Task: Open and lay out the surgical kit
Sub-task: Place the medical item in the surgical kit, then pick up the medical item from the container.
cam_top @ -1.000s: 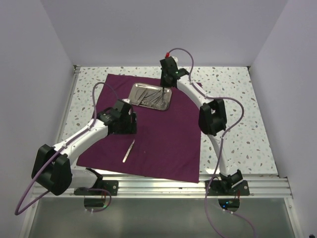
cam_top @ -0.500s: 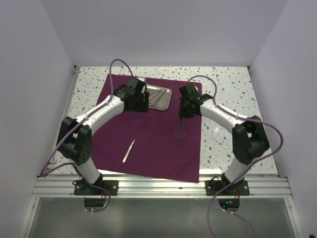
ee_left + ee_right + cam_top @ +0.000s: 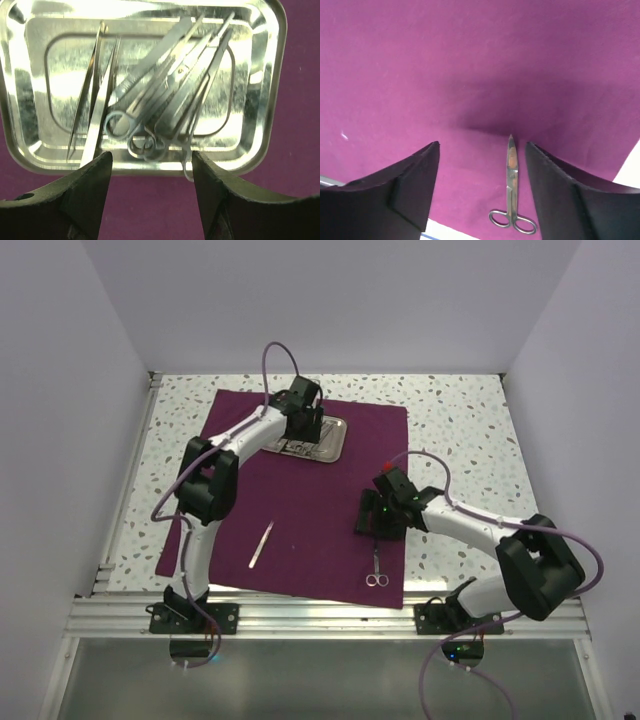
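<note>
Cloth wrap (image 3: pixel 320 510) is spread flat on the speckled tabletop (image 3: pixel 460 440). The steel tray (image 3: pixel 338 445) sits on its far part. My left gripper (image 3: pixel 151 161) hangs over the tray's near rim, jaws wide apart, nothing between them, not touching any tool. In the tray is a heap of silver instruments (image 3: pixel 170 95): ring-handled ones crossed over each other, and two slim pairs of pincers lying along the left side.

My right gripper (image 3: pixel 482 146) is over the near right part of the cloth, jaws also spread wide and empty. The scissors (image 3: pixel 511 172) lie flat on the cloth below it, closer to one finger, apart from both fingers. Their blades point away and their rings are near the cloth's near edge. The tweezers (image 3: pixel 260 543) lie alone on the near left part of the cloth, well apart from both grippers.
</note>
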